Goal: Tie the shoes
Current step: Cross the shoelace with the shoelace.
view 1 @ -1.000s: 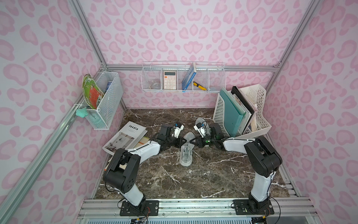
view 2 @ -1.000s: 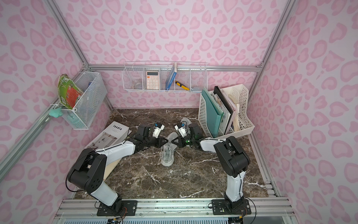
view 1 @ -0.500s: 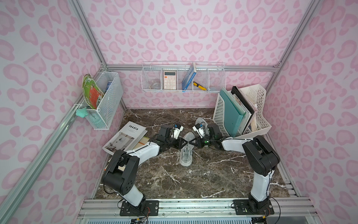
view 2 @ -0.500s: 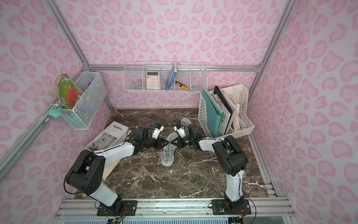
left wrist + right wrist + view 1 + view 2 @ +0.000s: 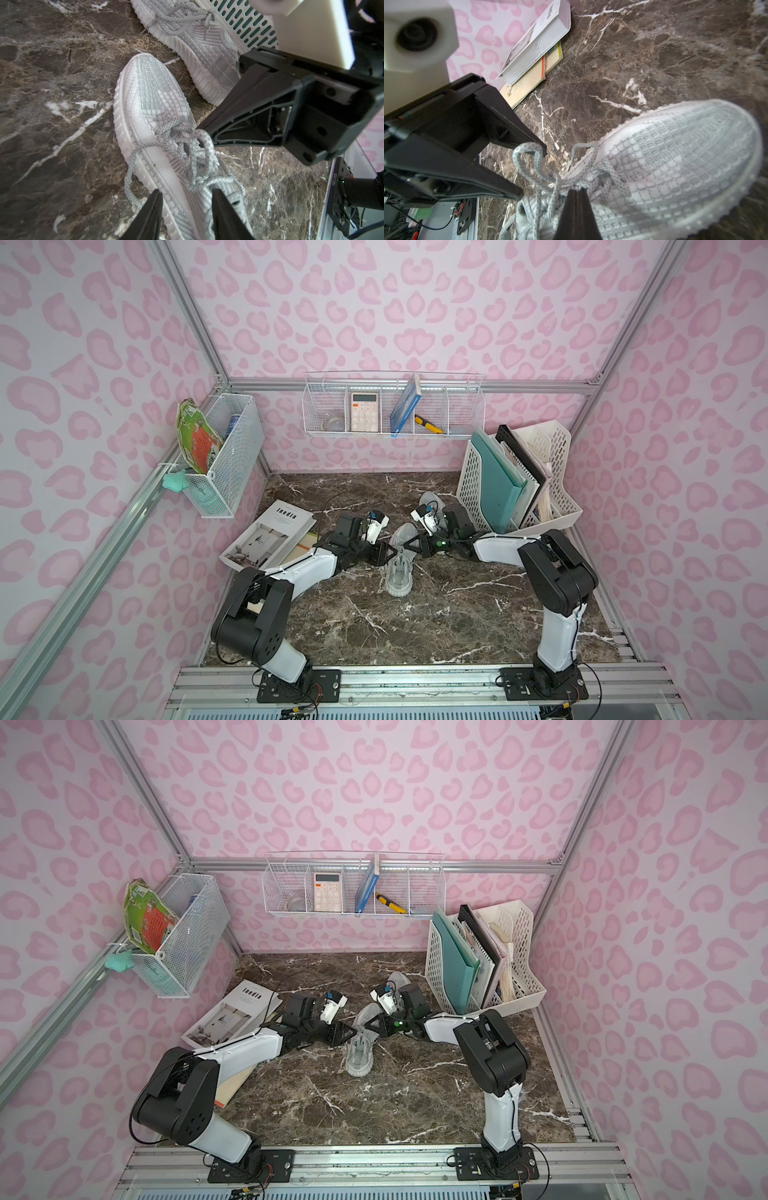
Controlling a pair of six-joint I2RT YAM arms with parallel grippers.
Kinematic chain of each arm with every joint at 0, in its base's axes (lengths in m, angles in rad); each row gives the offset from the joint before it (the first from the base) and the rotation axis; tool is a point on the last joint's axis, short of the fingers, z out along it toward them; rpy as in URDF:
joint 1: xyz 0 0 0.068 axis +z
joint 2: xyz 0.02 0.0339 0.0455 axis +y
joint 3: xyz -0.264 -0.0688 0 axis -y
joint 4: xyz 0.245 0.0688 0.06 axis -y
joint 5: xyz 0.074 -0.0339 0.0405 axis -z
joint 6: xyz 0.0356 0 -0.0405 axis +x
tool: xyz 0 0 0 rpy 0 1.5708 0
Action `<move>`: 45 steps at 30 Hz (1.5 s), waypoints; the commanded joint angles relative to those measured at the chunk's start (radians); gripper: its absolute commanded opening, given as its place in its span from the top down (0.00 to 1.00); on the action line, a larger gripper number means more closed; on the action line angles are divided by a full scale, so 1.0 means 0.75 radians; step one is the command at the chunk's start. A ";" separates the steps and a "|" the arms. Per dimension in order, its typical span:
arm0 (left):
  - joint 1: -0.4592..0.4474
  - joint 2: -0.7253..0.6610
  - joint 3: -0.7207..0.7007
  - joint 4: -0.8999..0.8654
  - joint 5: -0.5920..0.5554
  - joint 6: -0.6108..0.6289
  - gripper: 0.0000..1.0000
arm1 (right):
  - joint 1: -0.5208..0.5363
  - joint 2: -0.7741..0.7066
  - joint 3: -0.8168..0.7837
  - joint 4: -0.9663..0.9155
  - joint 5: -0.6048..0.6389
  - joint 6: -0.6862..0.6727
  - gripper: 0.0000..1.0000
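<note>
You have two light grey knit sneakers on the dark marble surface (image 5: 457, 614), the near sneaker (image 5: 400, 572) between both grippers, the far sneaker (image 5: 197, 41) beside the white perforated rack (image 5: 467, 489); only the wrist views show the left gripper (image 5: 185, 195) half-open and the right gripper (image 5: 576, 191) pinching a lace loop (image 5: 207, 143).

Both top views: high, from the front, looking down and back over the whole table (image 5: 457, 614), framing nearly equal. Wrist views: very close, low, facing each other, sharing one shoe (image 5: 149, 108).
</note>
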 commanded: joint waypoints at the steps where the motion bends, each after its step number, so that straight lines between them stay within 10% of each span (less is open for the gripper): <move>1: 0.002 0.038 0.031 -0.063 0.040 0.037 0.57 | 0.007 0.011 0.016 -0.003 -0.017 -0.014 0.98; 31: 0.001 0.172 0.135 -0.038 0.155 0.011 0.69 | 0.022 0.015 0.013 0.004 -0.073 -0.013 1.00; 45: 0.000 0.186 0.144 -0.037 0.173 -0.006 0.91 | 0.010 0.001 0.003 0.001 -0.082 -0.012 1.00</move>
